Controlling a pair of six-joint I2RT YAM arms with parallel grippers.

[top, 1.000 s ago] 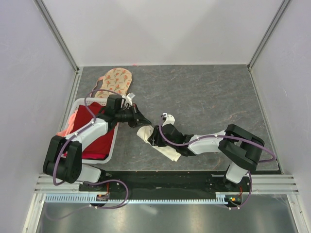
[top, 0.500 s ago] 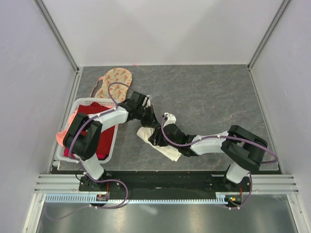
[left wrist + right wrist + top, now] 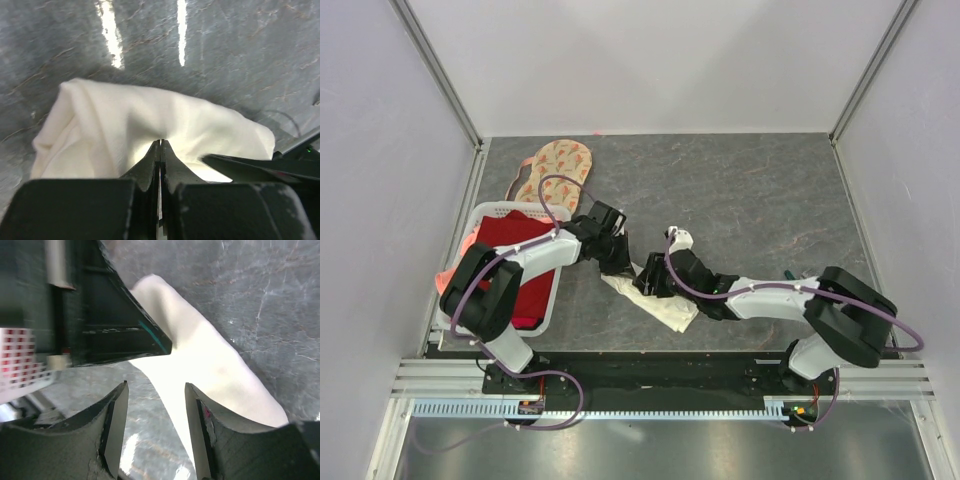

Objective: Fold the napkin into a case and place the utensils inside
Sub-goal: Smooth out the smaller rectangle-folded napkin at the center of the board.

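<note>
Folding is judged unfinished: the cream-white cloth napkin [image 3: 668,310], laid rumpled toward 6 o'clock on the grey marbled tabletop [image 3: 750,190], is only touched by the closed left pincer [image 3: 160,143], nothing is held by the half-open right pincer [image 3: 157,425], and a teal-handled utensil is partly seen by the right arm.

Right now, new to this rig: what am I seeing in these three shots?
Two table-mounted robot arms. The overhead picture looks down on both; the other two come from wrist cameras. On the grey table lies a folded cream napkin. The left claw is shut, tips against the cloth; a pinch can't be confirmed. The right claw hovers open over it, holding nothing. At left, a white basket holds a red cloth, a floral cloth behind it. A teal-handled utensil is partly visible by the right arm.
</note>
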